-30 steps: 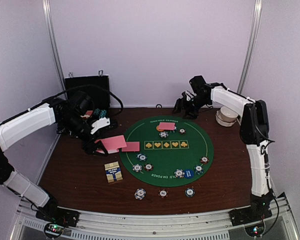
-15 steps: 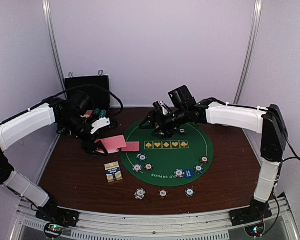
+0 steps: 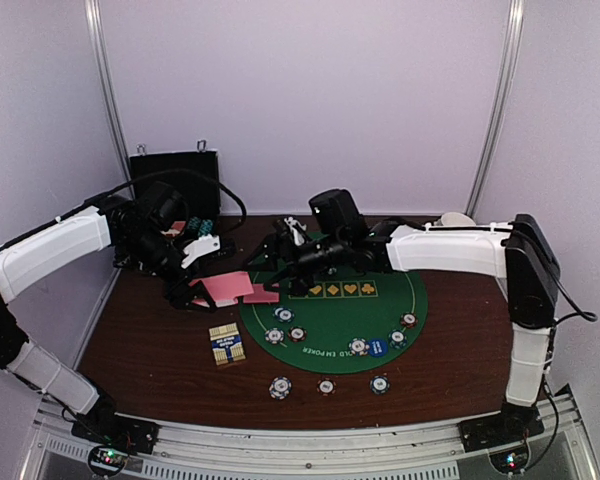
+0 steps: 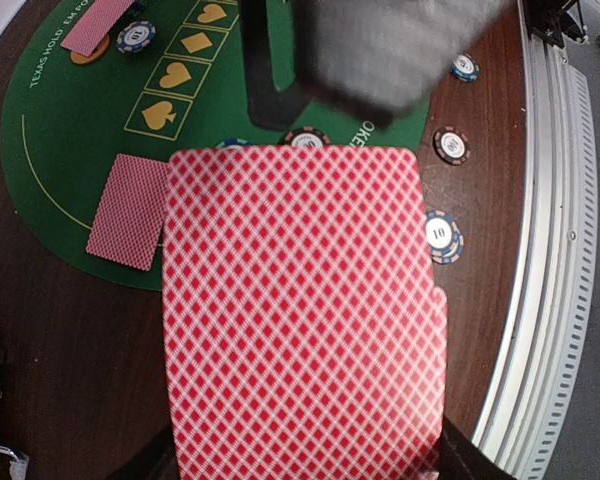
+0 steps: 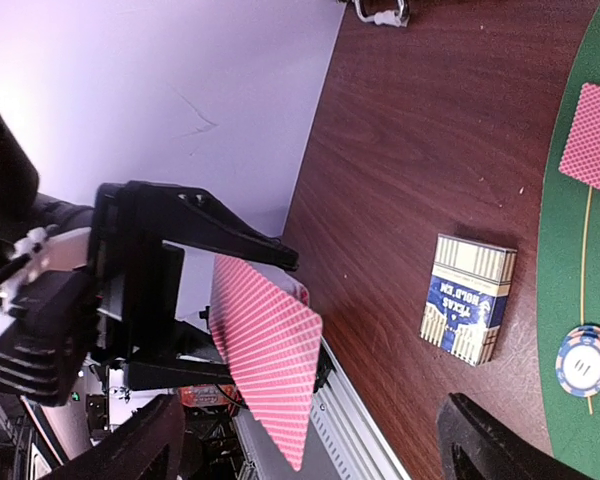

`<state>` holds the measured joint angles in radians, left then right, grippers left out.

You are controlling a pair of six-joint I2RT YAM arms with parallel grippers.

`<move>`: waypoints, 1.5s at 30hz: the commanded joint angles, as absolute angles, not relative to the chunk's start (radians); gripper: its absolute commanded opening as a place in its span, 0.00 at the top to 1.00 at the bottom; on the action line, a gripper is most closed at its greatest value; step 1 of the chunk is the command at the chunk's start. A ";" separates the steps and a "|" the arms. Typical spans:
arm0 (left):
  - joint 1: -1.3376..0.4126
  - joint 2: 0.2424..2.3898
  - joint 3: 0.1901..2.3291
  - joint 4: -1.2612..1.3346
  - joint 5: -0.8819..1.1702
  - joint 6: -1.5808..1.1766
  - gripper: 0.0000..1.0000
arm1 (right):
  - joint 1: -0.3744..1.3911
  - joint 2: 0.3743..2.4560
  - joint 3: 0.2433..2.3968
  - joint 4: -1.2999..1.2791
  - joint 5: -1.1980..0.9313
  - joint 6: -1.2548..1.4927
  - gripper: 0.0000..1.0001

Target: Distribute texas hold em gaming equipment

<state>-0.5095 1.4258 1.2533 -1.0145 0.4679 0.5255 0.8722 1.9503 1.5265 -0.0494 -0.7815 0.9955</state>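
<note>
1. The stack of cards [image 4: 300, 310] is flat and rectangular with rounded corners, its backs printed in a fine red-and-white diamond lattice; it is held above the dark wood-grain table [image 3: 150, 350], just beside the left rim of the round green felt mat [image 3: 330, 310].
2. A single card [image 4: 128, 212] of the same pattern lies flat at the mat's left edge; another card [image 4: 95, 25] lies at the mat's far side, partly over an orange disc [image 4: 83, 50].
3. Round stripe-edged chips [image 3: 280, 387] lie on the wood near the mat's front rim, and more lie on the felt; a blue disc [image 3: 377, 348] sits among those; a cream-and-blue card box [image 3: 226, 345] lies on the wood left of the mat.
4. The left gripper [image 3: 192, 294] is clamped on the stack's near end; its white arm reaches in from the left, bent low.
5. The right gripper [image 3: 270, 258] holds nothing, its fingers spread wide and pointing at the stack's far edge; its arm stretches across the mat from the right, nearly level.
</note>
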 commanded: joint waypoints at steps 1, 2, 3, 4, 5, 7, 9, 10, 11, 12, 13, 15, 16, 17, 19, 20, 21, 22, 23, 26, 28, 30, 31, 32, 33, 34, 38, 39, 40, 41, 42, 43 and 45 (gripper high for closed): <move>-0.503 1.425 1.290 -0.994 0.493 0.535 1.00 | 0.897 2.003 1.573 -0.003 -0.805 1.030 0.09; -0.503 1.424 1.289 -0.995 0.493 0.535 1.00 | 0.902 2.010 1.580 -0.003 -0.807 1.033 0.09; -0.503 1.422 1.290 -0.994 0.494 0.535 1.00 | 0.905 2.018 1.589 0.021 -0.809 1.036 0.09; -0.503 1.423 1.290 -0.995 0.492 0.535 1.00 | 0.911 2.026 1.599 0.023 -0.812 1.037 0.08; -0.503 1.423 1.290 -0.994 0.493 0.535 1.00 | 0.916 2.033 1.610 0.023 -0.815 1.037 0.07; -0.503 1.421 1.290 -0.994 0.494 0.535 1.00 | 0.924 2.050 1.638 0.012 -0.820 1.036 0.06; -0.503 1.421 1.290 -0.994 0.494 0.535 1.00 | 0.931 2.067 1.655 0.006 -0.825 1.035 0.06; -0.503 1.421 1.291 -0.995 0.495 0.536 1.00 | 0.934 2.077 1.664 0.006 -0.827 1.037 0.05; -0.503 1.421 1.292 -0.995 0.496 0.535 1.00 | 0.936 2.086 1.672 0.007 -0.832 1.039 0.05; -0.503 1.422 1.292 -0.995 0.496 0.535 1.00 | 0.940 2.096 1.680 0.007 -0.836 1.042 0.04; -0.503 1.420 1.292 -0.996 0.496 0.535 1.00 | 0.942 2.104 1.688 0.007 -0.839 1.043 0.04; -0.503 1.418 1.293 -0.996 0.498 0.535 1.00 | 0.947 2.122 1.701 0.006 -0.844 1.047 0.03; -0.503 1.418 1.292 -0.995 0.497 0.535 1.00 | 0.948 2.129 1.705 0.007 -0.846 1.049 0.04; -0.503 1.418 1.292 -0.994 0.497 0.535 1.00 | 0.948 2.132 1.708 0.007 -0.847 1.050 0.05; -0.503 1.415 1.292 -0.994 0.497 0.535 1.00 | 0.948 2.138 1.713 -0.028 -0.843 1.044 0.08; -0.503 1.414 1.293 -0.995 0.497 0.535 1.00 | 0.948 2.140 1.717 -0.046 -0.839 1.036 0.09; -0.503 1.413 1.293 -0.996 0.498 0.535 1.00 | 0.948 2.140 1.721 -0.066 -0.834 1.024 0.10; -0.503 1.411 1.293 -0.996 0.499 0.535 1.00 | 0.948 2.140 1.724 -0.080 -0.831 1.017 0.11; -0.503 1.410 1.293 -0.996 0.502 0.535 1.00 | 0.947 2.139 1.722 -0.085 -0.825 1.014 0.13; -0.503 1.408 1.292 -0.995 0.503 0.535 1.00 | 0.941 2.132 1.714 -0.091 -0.820 1.011 0.18; -0.503 1.408 1.289 -0.996 0.502 0.535 1.00 | 0.937 2.126 1.708 -0.099 -0.819 1.008 0.21; -0.503 1.406 1.288 -0.995 0.502 0.535 1.00 | 0.931 2.118 1.699 -0.106 -0.817 1.003 0.24; -0.503 1.405 1.288 -0.996 0.502 0.535 1.00 | 0.928 2.113 1.694 -0.113 -0.816 0.998 0.26; -0.503 1.405 1.287 -0.995 0.502 0.536 1.00 | 0.925 2.109 1.689 -0.117 -0.816 0.994 0.27; -0.503 1.404 1.287 -0.996 0.502 0.535 1.00 | 0.922 2.103 1.680 -0.119 -0.816 0.991 0.28; -0.503 1.402 1.286 -0.996 0.502 0.535 1.00 | 0.920 2.098 1.675 -0.120 -0.816 0.989 0.30; -0.503 1.401 1.283 -0.996 0.502 0.537 1.00 | 0.911 2.077 1.664 -0.136 -0.816 0.976 0.35; -0.503 1.402 1.282 -0.996 0.502 0.536 1.00 | 0.910 2.071 1.663 -0.136 -0.817 0.976 0.35; -0.503 1.402 1.281 -0.996 0.502 0.537 1.00 | 0.908 2.066 1.663 -0.138 -0.818 0.976 0.36; -0.503 1.401 1.281 -0.996 0.501 0.537 1.00 | 0.907 2.062 1.664 -0.139 -0.819 0.975 0.37; -0.503 1.402 1.281 -0.996 0.502 0.537 1.00 | 0.906 2.056 1.666 -0.141 -0.820 0.973 0.38; -0.503 1.401 1.281 -0.996 0.502 0.537 1.00 | 0.905 2.049 1.667 -0.143 -0.821 0.972 0.39; -0.503 1.399 1.281 -0.996 0.502 0.537 1.00 | 0.902 2.038 1.666 -0.148 -0.821 0.971 0.42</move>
